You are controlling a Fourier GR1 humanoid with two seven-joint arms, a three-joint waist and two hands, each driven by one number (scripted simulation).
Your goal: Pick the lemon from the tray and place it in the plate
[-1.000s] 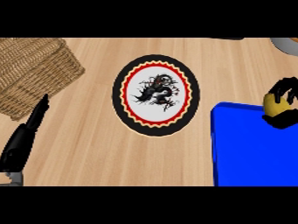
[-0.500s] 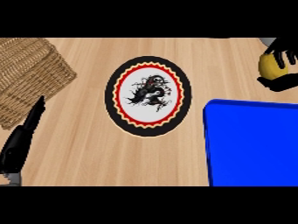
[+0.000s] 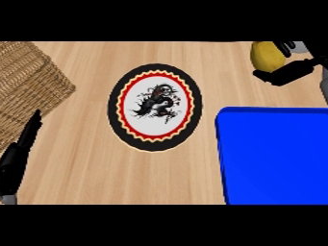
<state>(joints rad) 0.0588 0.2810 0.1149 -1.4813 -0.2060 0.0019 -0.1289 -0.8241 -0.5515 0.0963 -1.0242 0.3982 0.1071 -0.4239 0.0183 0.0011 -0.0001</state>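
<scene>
Head view shows my right hand [image 3: 294, 72] at the upper right of the frame, its fingers curled round the lemon [image 3: 267, 54], which sits above the counter [image 3: 88, 163] and beyond the top edge of the blue tray [image 3: 280, 158]. So the lemon is out of the tray and in my grasp, not yet over the plate [image 3: 156, 106], which lies near the centre of the frame, well to the left of the hand.

My main worry is the carry. Only part of the lemon shows past the fingers, and I cannot tell how far they wrap underneath it, so a quick sideways swing could let it roll out and land on bare counter between tray and plate. A second risk is the release: I judge a round lemon let go high above a shallow plate would roll off the rim, so I would want the hand low and centred over the dark figure in the middle before opening.

My left hand [image 3: 14, 161] rests at the lower left, fingers straight, holding nothing, just beside the wicker basket [image 3: 17, 91].

As for contents, the tray's visible surface carries nothing, the plate holds nothing, and I cannot see into the basket at the upper left.
</scene>
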